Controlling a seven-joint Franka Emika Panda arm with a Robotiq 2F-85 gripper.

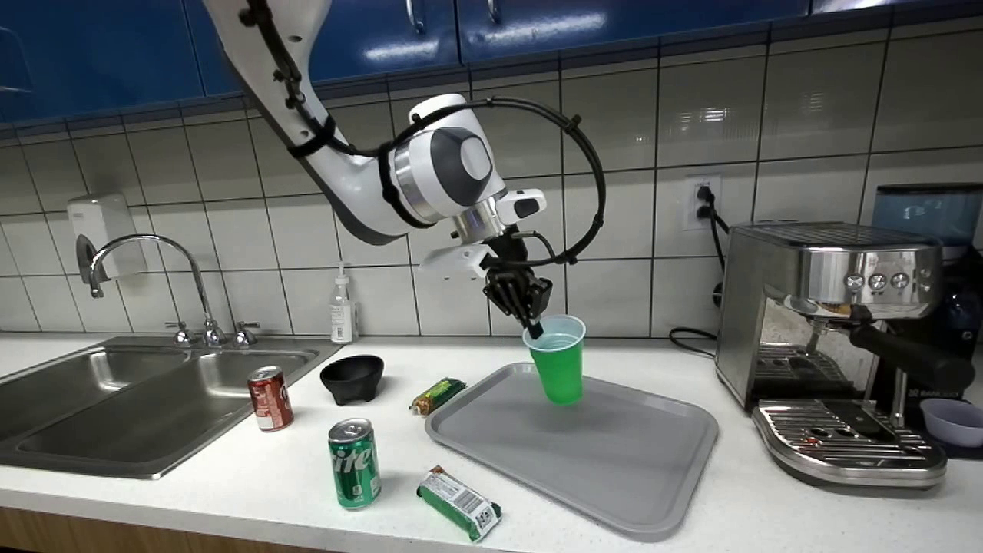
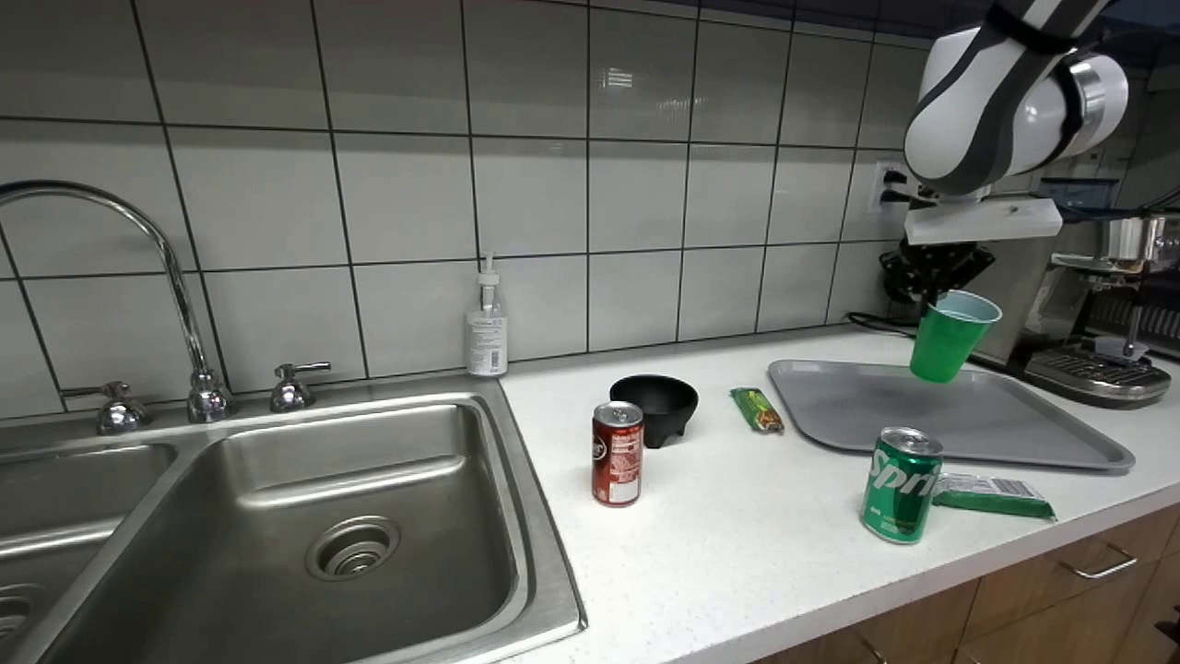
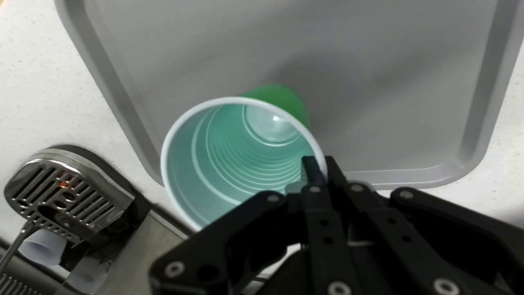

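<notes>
My gripper (image 3: 325,168) is shut on the rim of a green plastic cup (image 3: 282,96), one finger inside the wall and one outside. The cup has a white rim and pale interior; nothing solid shows in it. In both exterior views the cup (image 1: 561,372) hangs tilted from the fingertips over a grey tray (image 1: 630,461), its base seemingly a little above the surface. The gripper (image 2: 926,300) points down at the cup's wall side in an exterior view.
Left of the tray lies one wrapped bar, and in front (image 1: 459,503) of the tray lies another. A Sprite can (image 1: 355,465), a red can (image 1: 270,399) and a black bowl (image 1: 352,378) stand nearby. An espresso machine (image 1: 837,338) stands to the right, a sink (image 2: 369,498) to the left.
</notes>
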